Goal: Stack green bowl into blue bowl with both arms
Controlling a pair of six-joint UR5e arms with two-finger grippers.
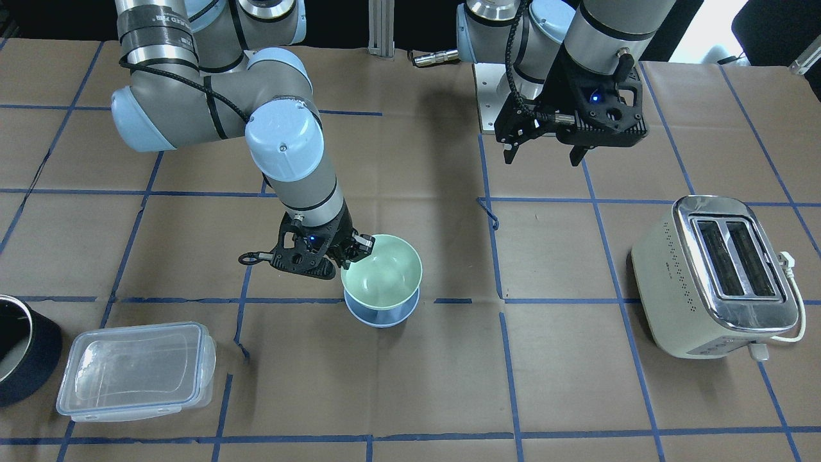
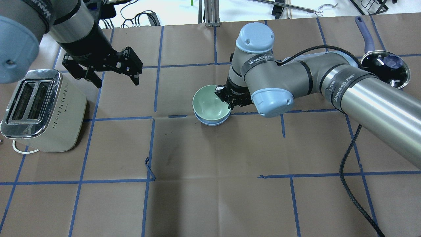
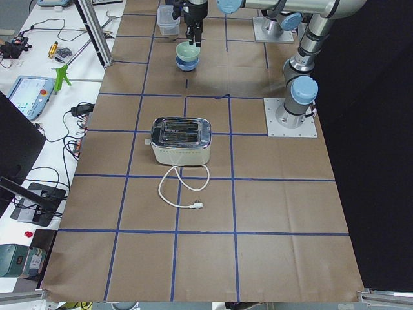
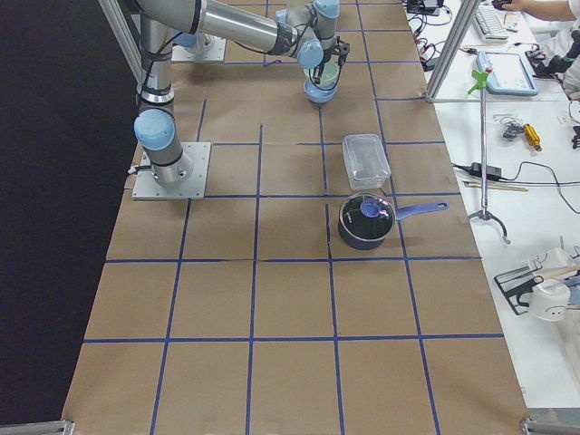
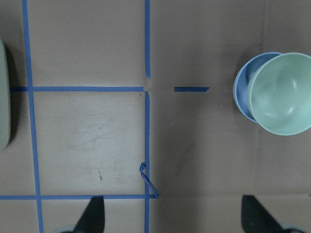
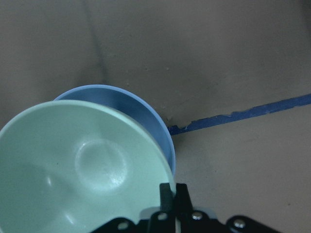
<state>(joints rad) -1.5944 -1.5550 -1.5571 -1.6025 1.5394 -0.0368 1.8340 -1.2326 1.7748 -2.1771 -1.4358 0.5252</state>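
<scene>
While the right gripper [image 1: 351, 255] pinches the green bowl [image 1: 383, 277] by its rim, that bowl sits offset over the blue bowl [image 1: 382, 318] mid-table; fully seated or not, hard to tell. Meanwhile the left gripper [image 1: 544, 158] hangs spread, holding nothing, well apart. Risk: an off-centre release leaves the bowl cocked, or the retreat drags it out.

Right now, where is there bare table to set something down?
Bare brown paper lies between the cream two-slot toaster and the pale mint-green bowl in the pale blue bowl, plus the stretch between them and the robot. Crowded: the bowls, where the right gripper pinches the green rim, and around the clear plastic container and dark navy pot.
</scene>
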